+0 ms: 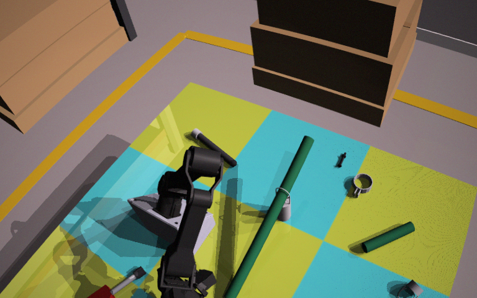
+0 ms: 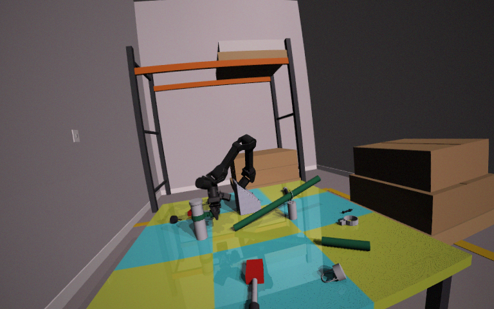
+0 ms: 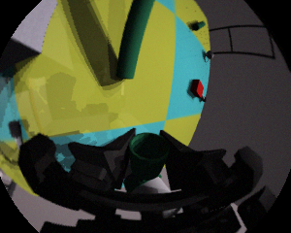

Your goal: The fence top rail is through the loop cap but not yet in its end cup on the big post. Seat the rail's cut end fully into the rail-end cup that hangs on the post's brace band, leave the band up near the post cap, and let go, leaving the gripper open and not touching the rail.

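The long green rail (image 1: 271,217) (image 2: 276,205) (image 3: 135,39) slopes through the wire loop cap on the small grey post (image 1: 284,211) (image 2: 291,210). Its low cut end rests on the table, apart from the big post. The big grey post (image 2: 200,229) stands at the left with a green brace band (image 2: 198,217) roughly at mid-height. My gripper (image 2: 215,214) (image 3: 147,131) is beside the post and shut on the green rail-end cup (image 3: 146,155) that hangs from the band. The cup's open mouth faces the rail's end across a gap.
A short green pipe (image 1: 387,237) (image 2: 345,243), a loose band (image 1: 362,183) (image 2: 348,221), a loose cup (image 1: 409,288) (image 2: 334,272) and a small bolt (image 1: 343,158) lie to the right. A red-headed tool (image 2: 254,271) lies in front. Cardboard boxes (image 1: 326,55) (image 2: 422,179) stand beyond the table.
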Motion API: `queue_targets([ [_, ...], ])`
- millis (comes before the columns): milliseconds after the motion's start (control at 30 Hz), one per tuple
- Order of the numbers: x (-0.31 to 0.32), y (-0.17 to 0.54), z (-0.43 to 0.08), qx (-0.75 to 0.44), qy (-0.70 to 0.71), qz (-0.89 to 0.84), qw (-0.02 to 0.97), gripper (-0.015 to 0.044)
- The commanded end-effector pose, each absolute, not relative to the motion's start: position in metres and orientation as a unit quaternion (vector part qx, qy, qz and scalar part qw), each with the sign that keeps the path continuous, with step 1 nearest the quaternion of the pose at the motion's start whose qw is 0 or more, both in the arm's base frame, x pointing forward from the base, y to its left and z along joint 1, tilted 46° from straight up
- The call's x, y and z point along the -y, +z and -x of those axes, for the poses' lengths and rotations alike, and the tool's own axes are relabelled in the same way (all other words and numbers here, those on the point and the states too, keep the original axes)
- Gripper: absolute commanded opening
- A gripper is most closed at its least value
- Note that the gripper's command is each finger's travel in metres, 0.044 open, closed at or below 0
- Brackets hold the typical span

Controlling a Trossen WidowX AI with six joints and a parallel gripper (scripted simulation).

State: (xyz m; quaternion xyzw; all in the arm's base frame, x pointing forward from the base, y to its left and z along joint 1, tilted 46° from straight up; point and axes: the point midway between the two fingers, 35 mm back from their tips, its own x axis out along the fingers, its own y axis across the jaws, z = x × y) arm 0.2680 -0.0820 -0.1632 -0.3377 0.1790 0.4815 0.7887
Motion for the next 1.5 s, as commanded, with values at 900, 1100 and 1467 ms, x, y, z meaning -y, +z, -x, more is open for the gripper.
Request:
queue_targets([
  [900, 0.083, -0.129, -0.269, -0.181, 0.480, 0.336, 0.790, 0.0440],
  [1100, 0.082, -0.109, -0.268, -0.183, 0.480, 0.334, 0.790, 0.0440],
  [1467, 0.084, -0.052, -0.272, -0.317, 0.403, 0.096, 0.853, 0.0440],
])
